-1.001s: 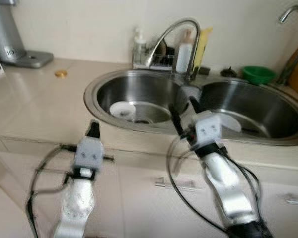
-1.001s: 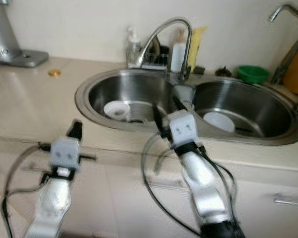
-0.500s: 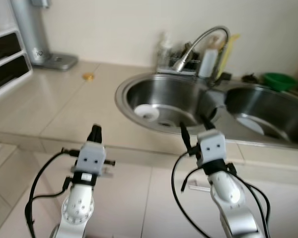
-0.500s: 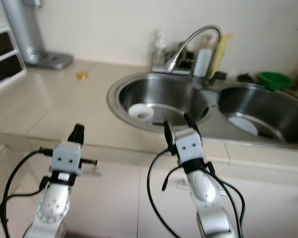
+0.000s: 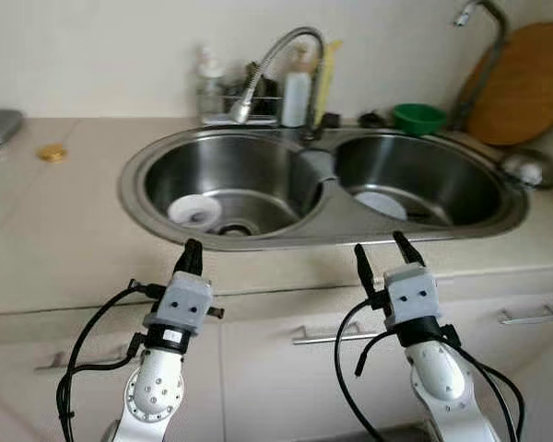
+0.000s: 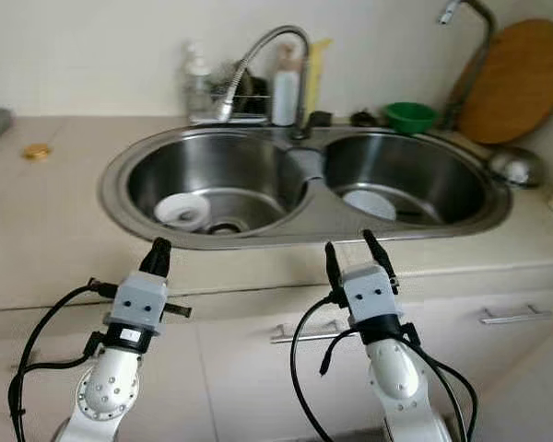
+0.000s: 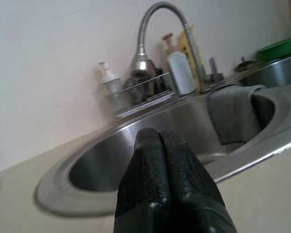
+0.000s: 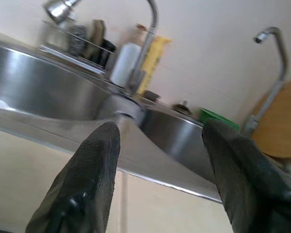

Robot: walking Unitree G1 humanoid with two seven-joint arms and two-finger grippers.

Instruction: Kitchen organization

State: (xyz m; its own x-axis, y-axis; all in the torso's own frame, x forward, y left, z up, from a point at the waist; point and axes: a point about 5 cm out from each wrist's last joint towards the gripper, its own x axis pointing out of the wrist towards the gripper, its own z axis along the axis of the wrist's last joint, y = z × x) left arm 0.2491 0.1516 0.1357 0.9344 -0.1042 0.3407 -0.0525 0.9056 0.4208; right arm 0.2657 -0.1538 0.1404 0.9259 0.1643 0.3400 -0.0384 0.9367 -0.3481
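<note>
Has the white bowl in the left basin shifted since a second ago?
No. The white bowl sits left of the drain in the left basin, as before; the camera moved, not the bowl.

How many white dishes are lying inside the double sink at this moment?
2. A small round white dish lies in the left steel basin near the drain, and a flat white plate lies in the right basin. Others may be hidden under the front rim.
</note>
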